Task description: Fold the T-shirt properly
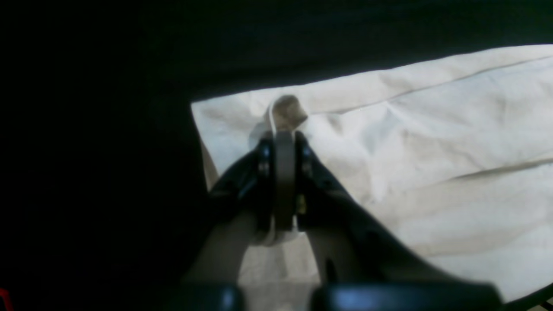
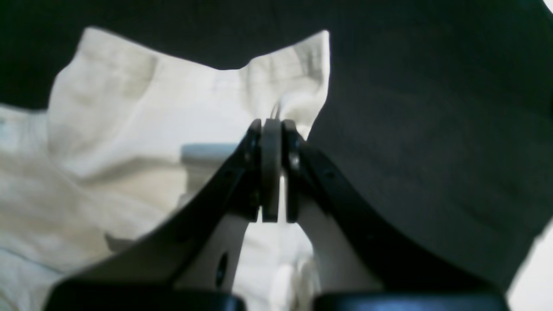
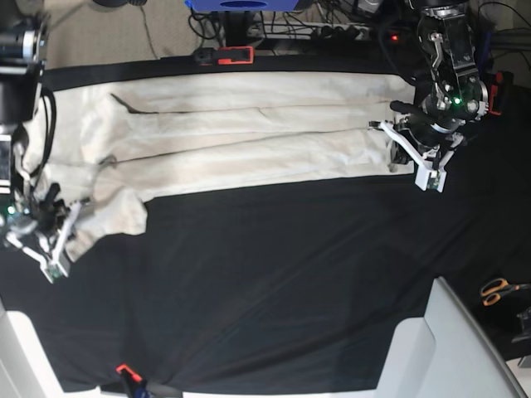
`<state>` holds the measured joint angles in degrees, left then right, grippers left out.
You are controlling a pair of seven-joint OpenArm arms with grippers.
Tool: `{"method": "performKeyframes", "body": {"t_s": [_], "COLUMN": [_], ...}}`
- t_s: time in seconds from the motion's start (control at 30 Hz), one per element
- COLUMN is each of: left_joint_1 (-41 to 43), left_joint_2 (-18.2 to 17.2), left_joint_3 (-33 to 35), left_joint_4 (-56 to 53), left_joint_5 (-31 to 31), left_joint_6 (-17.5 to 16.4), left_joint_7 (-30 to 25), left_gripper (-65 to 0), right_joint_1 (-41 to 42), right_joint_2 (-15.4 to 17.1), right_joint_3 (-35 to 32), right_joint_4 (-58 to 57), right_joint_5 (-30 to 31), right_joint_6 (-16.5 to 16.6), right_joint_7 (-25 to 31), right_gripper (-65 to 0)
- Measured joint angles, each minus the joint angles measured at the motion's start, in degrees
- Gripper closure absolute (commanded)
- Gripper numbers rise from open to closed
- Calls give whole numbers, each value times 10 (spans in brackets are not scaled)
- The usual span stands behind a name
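- T-shirt [image 3: 241, 133] lies as a long cream band along the far edge of the table [image 3: 290, 282], on the black tablecloth [image 3: 274, 249], reaching nearly from one side edge to the other.
- Left gripper [image 1: 283, 136], at the base view's right end of the band: jaws clenched on a small pinch of cloth at the shirt's corner.
- Right gripper [image 2: 272, 123], at the other end: jaws likewise clamped on a cloth edge; fabric bunches around that end [image 3: 99, 211].
- Handling judgement: thin cotton, light, limp, no stiffness; sags and wrinkles between grips, not fragile, unlikely to slip on the tablecloth.
- Best hold: hems and corners, both ends together, keeping the span taut so layers do not slide apart.
- Risk: a pinch catching only the top layer.
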<state>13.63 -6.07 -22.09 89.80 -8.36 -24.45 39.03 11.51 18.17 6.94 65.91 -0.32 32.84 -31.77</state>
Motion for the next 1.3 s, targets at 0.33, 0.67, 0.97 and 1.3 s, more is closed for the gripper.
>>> {"method": "performKeyframes", "body": {"t_s": [0.33, 0.67, 0.97, 1.3], "left_joint_1": [1, 25, 32, 40], "left_joint_2": [-1, -5, -6, -15], "left_joint_3": [0, 0, 1, 42], "left_joint_4": [0, 13, 37, 37], "left_joint_5": [0, 2, 2, 2], "left_joint_6": [0, 0, 0, 0], "left_joint_7": [2, 1, 2, 2], "left_gripper": [0, 0, 0, 0], "right_joint_1": [-127, -234, -310, -355], "right_joint_2": [-25, -54, -94, -118], "right_joint_3": [18, 74, 111, 114], "right_joint_4": [216, 332, 379, 398], "right_joint_5": [1, 1, 3, 5], "right_joint_6": [2, 3, 2, 2], "right_joint_7": [-125, -168, -175, -171], "right_gripper": [-6, -6, -6, -6]}}
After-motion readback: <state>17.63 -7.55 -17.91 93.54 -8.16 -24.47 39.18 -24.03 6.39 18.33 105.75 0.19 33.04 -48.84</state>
